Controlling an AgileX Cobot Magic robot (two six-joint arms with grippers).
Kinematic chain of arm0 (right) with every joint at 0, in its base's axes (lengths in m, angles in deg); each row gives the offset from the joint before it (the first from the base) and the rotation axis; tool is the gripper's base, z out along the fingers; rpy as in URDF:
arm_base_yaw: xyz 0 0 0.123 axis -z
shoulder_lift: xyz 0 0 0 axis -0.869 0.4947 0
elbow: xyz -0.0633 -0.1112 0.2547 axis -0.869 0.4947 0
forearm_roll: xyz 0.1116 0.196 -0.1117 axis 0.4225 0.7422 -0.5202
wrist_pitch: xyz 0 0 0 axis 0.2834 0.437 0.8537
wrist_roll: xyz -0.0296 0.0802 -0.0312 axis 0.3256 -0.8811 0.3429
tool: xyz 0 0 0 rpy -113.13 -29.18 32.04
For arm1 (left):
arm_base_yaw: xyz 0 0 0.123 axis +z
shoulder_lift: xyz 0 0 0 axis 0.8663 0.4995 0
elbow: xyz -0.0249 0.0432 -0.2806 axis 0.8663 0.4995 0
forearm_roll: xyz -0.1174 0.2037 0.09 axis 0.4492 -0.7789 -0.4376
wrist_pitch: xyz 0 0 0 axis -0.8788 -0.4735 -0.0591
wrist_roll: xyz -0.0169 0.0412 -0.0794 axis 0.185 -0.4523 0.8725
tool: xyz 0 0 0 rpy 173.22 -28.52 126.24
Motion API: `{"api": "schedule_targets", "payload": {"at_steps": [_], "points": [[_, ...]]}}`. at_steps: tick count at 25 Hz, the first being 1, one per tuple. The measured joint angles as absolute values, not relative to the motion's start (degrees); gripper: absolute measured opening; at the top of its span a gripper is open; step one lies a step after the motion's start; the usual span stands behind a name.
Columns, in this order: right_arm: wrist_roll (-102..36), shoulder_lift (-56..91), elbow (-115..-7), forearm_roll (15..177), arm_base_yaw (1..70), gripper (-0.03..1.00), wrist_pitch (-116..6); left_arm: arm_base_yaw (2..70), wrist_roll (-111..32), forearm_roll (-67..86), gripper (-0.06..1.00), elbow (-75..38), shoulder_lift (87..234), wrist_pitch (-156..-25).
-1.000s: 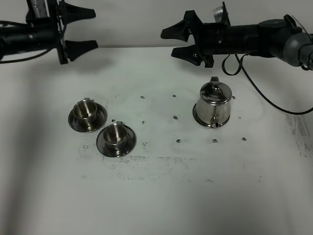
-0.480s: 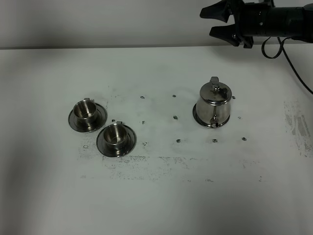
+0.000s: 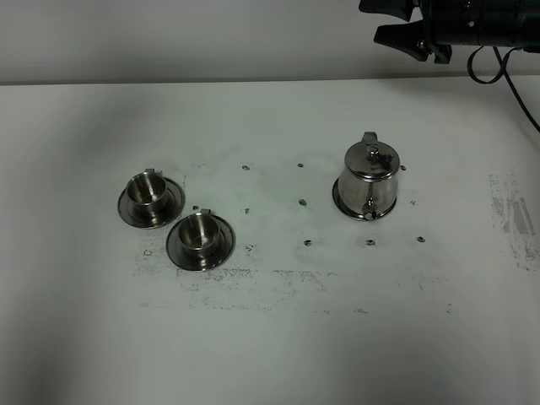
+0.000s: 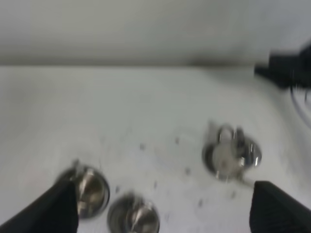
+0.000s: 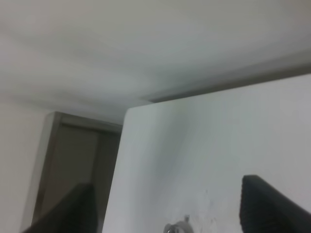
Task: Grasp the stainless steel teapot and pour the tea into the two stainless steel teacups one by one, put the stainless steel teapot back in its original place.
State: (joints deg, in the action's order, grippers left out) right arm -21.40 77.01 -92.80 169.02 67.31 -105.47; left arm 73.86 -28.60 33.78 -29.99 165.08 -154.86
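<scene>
Sitting right of centre on the white desk (image 3: 270, 337), the shiny bell-shaped stainless steel teapot (image 3: 369, 181) looks rigid, slick, probably heavy; its loop handle (image 3: 369, 137) suits gripping. Well apart, the right end effector (image 3: 371, 21) hangs spread. Left wrist view: the left end effector (image 4: 163, 216) is spread, empty. Right wrist view: fingers (image 5: 272, 204) apart, empty.

Lab test bench — bare, scuffed white table (image 3: 84, 337); plain wall (image 3: 169, 34); black robot arm (image 3: 494, 24)
</scene>
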Motion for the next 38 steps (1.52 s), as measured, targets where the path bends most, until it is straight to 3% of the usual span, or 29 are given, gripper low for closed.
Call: {"api": "schedule_targets", "payload": {"at_steps": [10,21,38], "points": [[-22.7,77.0,-97.1,168.4,67.3,0.59,-106.8,58.9,-19.5,8.4,0.69,-5.1,139.3,-143.5],[-22.9,77.0,-97.2,168.1,67.3,0.59,-107.3,56.0,-15.6,1.5,0.69,27.0,112.1,-138.2],[-22.9,77.0,-97.3,167.9,67.3,0.59,-108.8,56.0,-10.5,-3.3,0.69,32.1,94.3,-146.1]]}}
